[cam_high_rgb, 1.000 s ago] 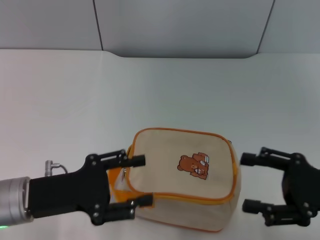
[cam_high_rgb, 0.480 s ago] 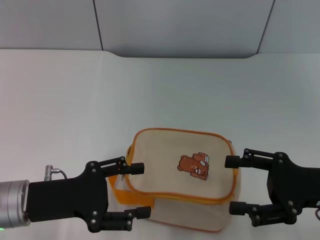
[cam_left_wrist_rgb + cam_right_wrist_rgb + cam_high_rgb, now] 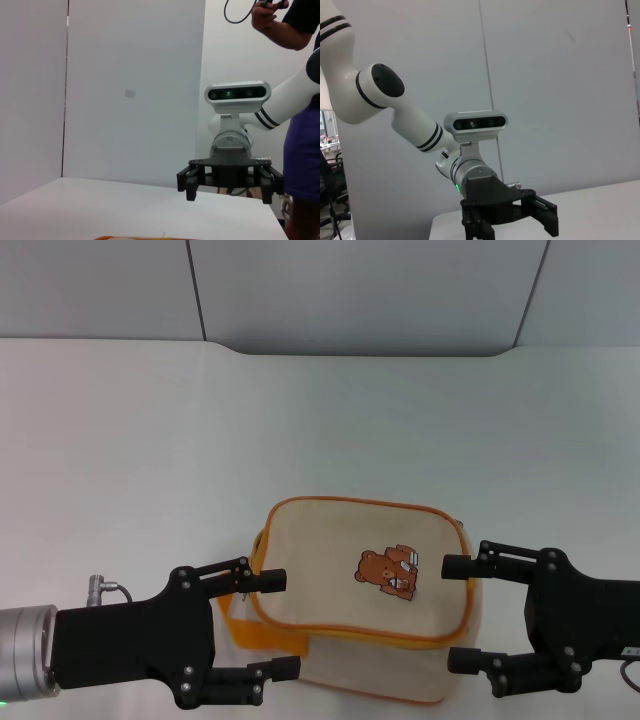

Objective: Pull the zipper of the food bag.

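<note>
The food bag [image 3: 340, 570], beige canvas with orange piping and a brown bear print, lies on the white table near its front edge. The zipper [image 3: 350, 631] runs as an orange-edged line round the bag's top panel; I cannot make out its pull tab. An orange strap [image 3: 262, 641] shows at the bag's left end. My left gripper [image 3: 278, 625] is open, its fingers astride the bag's left end. My right gripper [image 3: 452, 612] is open, its fingers astride the bag's right end. The left wrist view shows the right gripper [image 3: 227, 191] facing it; the right wrist view shows the left gripper [image 3: 512, 226].
The white table [image 3: 150, 440] stretches behind and to both sides of the bag, ending at a grey wall [image 3: 350, 290]. A person in purple [image 3: 305, 150] stands beyond the table on the right arm's side.
My right gripper has moved left until its fingers reach the bag's right end. My left gripper has shifted slightly toward the table's front edge. The bag has not moved.
</note>
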Available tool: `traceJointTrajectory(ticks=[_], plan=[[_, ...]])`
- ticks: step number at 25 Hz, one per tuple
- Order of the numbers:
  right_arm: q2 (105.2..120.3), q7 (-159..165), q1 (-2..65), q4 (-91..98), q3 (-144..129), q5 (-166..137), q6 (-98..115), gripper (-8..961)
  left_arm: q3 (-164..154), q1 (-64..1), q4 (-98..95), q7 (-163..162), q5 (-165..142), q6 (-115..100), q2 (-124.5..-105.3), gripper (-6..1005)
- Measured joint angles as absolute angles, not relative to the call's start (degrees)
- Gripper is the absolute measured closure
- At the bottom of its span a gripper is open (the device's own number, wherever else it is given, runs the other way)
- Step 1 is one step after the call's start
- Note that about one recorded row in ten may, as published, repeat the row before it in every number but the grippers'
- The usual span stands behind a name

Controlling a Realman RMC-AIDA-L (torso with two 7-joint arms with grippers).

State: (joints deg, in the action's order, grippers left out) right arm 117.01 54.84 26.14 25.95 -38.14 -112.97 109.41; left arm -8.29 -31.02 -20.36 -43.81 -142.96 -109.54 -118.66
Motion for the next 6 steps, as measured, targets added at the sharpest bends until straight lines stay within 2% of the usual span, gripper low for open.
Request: traceJointTrajectory(ticks=[6], plan=[[117.4,54.8,25.7,26.5,-38.1,-113.0,109.3,109,-8.2,-31.0,-20.3,-43.8,-143.0,-109.4,-118.72,191]])
